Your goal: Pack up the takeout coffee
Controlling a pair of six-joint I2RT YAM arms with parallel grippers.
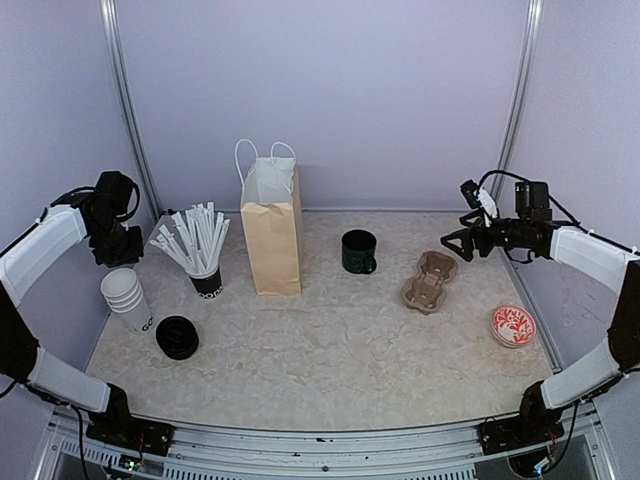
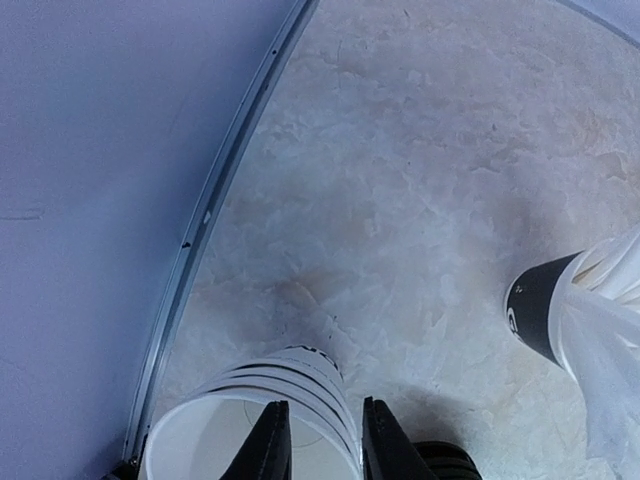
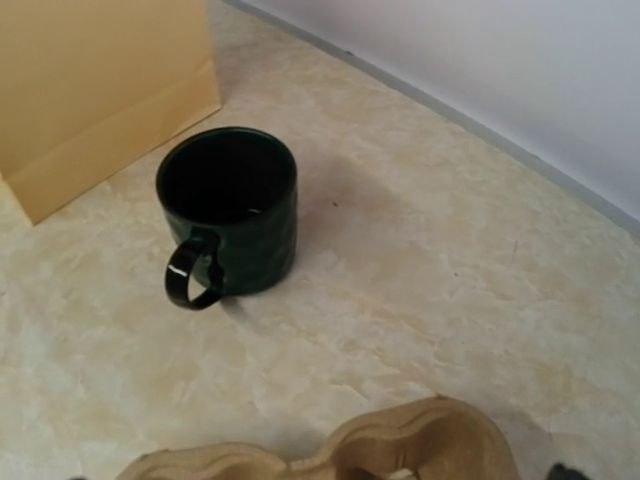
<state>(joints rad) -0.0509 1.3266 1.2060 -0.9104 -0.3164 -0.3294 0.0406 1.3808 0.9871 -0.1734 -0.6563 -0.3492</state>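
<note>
By the left wall, the left claw (image 2: 322, 404) hovered part open above the stacked white cups (image 2: 300, 372), prob. to peel 1 off. The right claw (image 1: 456, 241) hung spread above the cardboard tray (image 1: 430, 281), maybe to steady it.

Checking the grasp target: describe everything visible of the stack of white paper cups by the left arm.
The stack of white paper cups is several nested cups, rims ringed one above another, mouth up and lidless, black lettering near the base. It stands on the table at the left edge. The left gripper hovers above it, part open; no grip yet.
</note>
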